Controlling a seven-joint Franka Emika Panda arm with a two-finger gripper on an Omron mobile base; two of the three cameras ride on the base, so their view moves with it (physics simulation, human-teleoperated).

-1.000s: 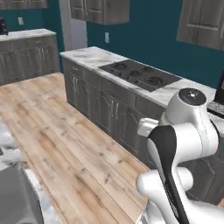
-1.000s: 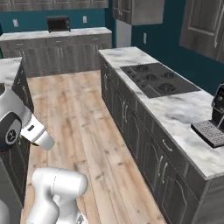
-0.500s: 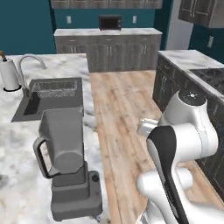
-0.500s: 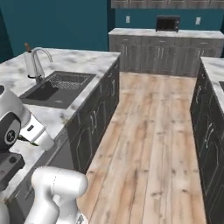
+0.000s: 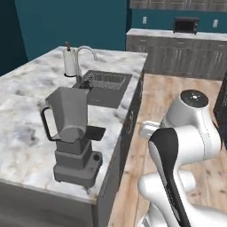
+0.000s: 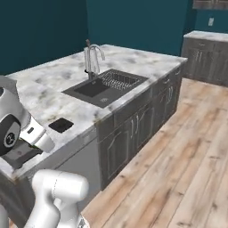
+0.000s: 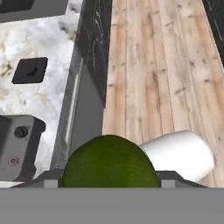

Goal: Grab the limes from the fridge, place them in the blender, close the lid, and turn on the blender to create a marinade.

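Lime (image 7: 109,161), at the bottom centre of the hand view, sits clamped in the gripper (image 7: 109,181) (fingertips hidden behind it) for carrying to the blender (image 5: 71,135), left of centre, whose lid (image 7: 29,70) lies off on the counter (image 7: 39,100), leaving the jar open.

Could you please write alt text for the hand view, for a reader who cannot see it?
A dark green lime sits at the end effector, close to the camera. Beyond it lie a marble counter with the square black lid and the blender base, dark cabinets, and a wooden floor.
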